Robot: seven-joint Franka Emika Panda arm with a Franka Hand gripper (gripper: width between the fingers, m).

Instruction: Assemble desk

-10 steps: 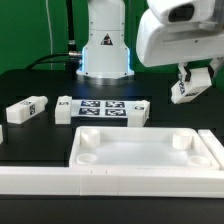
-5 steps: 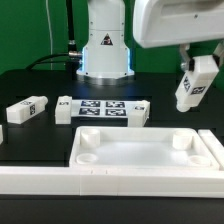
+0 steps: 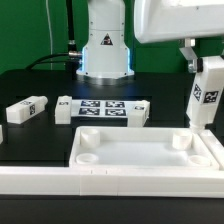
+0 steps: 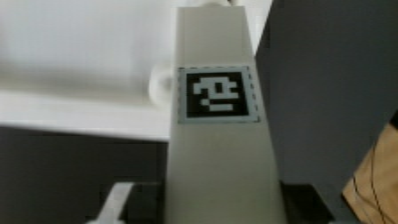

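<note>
Holding the leg (image 3: 208, 92) upright at three o'clock in the exterior view, just over the tabletop (image 3: 150, 152) near its corner socket (image 3: 180, 140), I see the gripper (image 4: 217, 205) partly closed, clamped on the leg's upper end. It looks light, stiff and smooth, so I judge it may swivel; flat sides clear of the tag (image 4: 217, 95) suit gripping.

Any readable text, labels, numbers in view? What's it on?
No readable words or numbers anywhere.
On the upright leg: square black-white tag, pattern only.
On the lying leg: same kind of tag.
On the marker board: several tags, patterns only.
On the robot base: dark mark, too small to read.
</note>
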